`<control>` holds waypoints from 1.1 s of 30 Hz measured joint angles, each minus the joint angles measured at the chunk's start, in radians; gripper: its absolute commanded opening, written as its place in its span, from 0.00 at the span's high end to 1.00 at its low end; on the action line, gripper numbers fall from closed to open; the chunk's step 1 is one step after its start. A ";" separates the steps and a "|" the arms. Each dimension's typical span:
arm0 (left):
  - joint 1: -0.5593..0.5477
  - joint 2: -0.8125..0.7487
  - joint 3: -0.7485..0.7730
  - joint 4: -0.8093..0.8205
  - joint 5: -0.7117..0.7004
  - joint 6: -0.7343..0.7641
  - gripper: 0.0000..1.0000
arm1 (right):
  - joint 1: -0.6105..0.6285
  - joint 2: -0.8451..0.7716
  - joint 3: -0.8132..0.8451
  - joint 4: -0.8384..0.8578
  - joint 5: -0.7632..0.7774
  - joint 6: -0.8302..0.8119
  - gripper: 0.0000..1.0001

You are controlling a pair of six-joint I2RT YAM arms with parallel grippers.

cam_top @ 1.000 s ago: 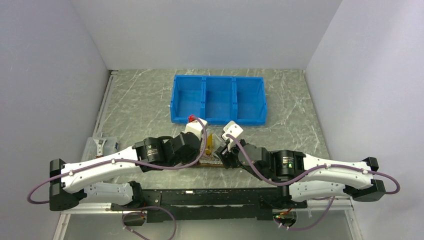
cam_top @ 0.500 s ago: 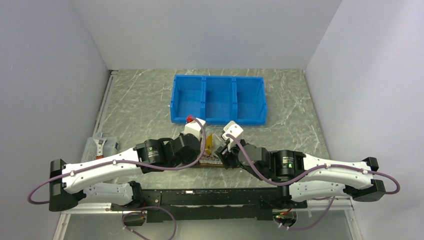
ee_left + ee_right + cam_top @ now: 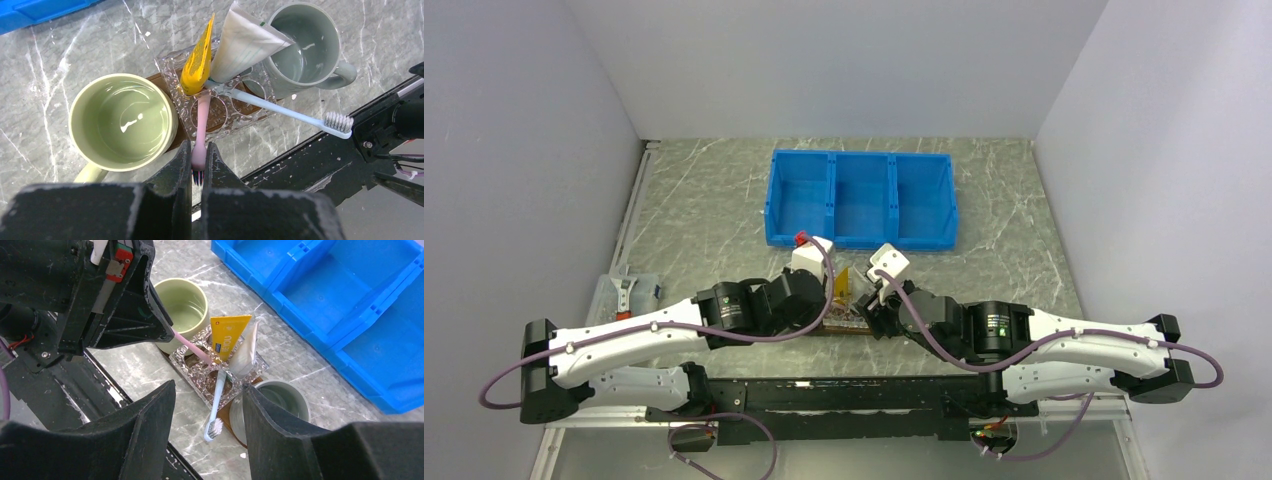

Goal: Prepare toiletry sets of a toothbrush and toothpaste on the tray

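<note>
My left gripper [image 3: 199, 150] is shut on the bristle end of the pink toothbrush [image 3: 202, 125]. Its handle slants down into the clear square holder [image 3: 227, 117]. The yellow tube [image 3: 199, 62] and the white tube [image 3: 242, 42] stand in that holder. The pale toothbrush [image 3: 290, 114] leans out of it, head towards the table's near edge. The holder rests on the dark-brown tray [image 3: 176, 141] between a green mug [image 3: 120, 122] and a grey mug [image 3: 305, 45]. My right gripper [image 3: 209, 390] hangs open above the pale toothbrush [image 3: 216, 405], holding nothing.
The blue three-compartment bin [image 3: 861, 200] stands behind the tray. A small clear box [image 3: 624, 292] lies at the table's left edge. The black rail of the arm bases [image 3: 320, 160] runs close in front of the tray. Both arms crowd the tray from either side.
Almost nothing: the left arm's elbow has crept slightly to the left. Both grippers keep their state and place.
</note>
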 measured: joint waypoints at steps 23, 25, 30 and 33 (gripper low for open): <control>0.000 -0.025 -0.037 0.018 0.000 0.000 0.75 | -0.001 -0.001 -0.005 0.000 0.000 0.007 0.45; 0.000 -0.026 -0.037 0.018 0.000 0.000 0.75 | -0.001 -0.001 -0.005 0.000 0.000 0.007 0.45; 0.000 -0.037 -0.037 0.016 0.000 0.000 0.70 | -0.001 -0.001 -0.005 0.000 0.000 0.007 0.45; 0.000 -0.047 -0.037 0.012 0.000 0.002 0.66 | -0.001 -0.001 -0.005 0.000 0.000 0.007 0.45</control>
